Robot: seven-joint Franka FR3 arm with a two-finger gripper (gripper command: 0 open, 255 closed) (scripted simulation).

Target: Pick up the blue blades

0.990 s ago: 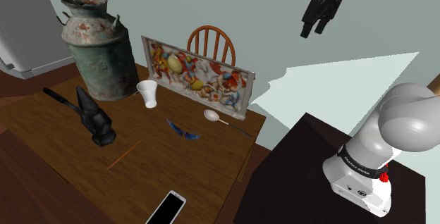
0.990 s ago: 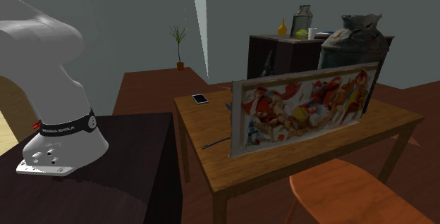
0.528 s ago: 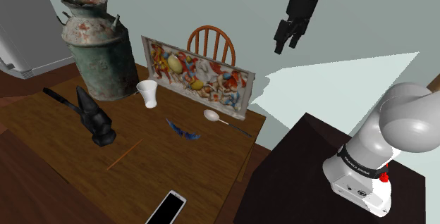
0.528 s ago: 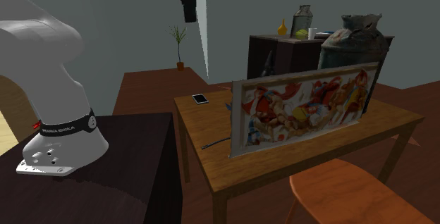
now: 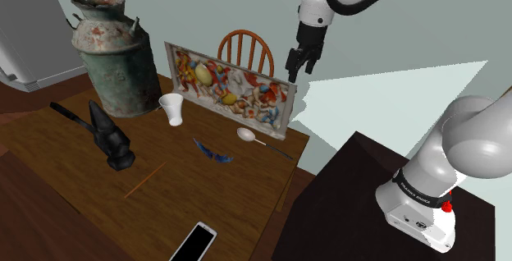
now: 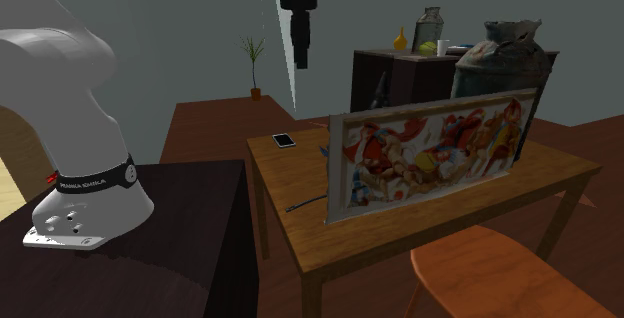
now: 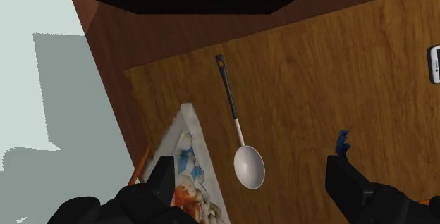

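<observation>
Dropping and swinging toward the shoulder view's left since a second ago, the gripper [image 5: 296, 64] is hanging with jaws spread wide, clasping nothing, above the painting's [image 5: 230, 87] end and the spoon [image 7: 248, 165]. The blue blades [image 5: 212, 150] are lying flat on the table [image 5: 246, 194], their long axis slanting from that view's upper left to lower right.

Illegibly small white lettering marks the arm's black band [image 6: 95, 179].

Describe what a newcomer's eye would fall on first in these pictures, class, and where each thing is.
The colourful painting standing upright on the wooden table strikes first, with the big rusty green can beside it at the shoulder view's left. The black gripper hangs open above the painting's other end.
</observation>
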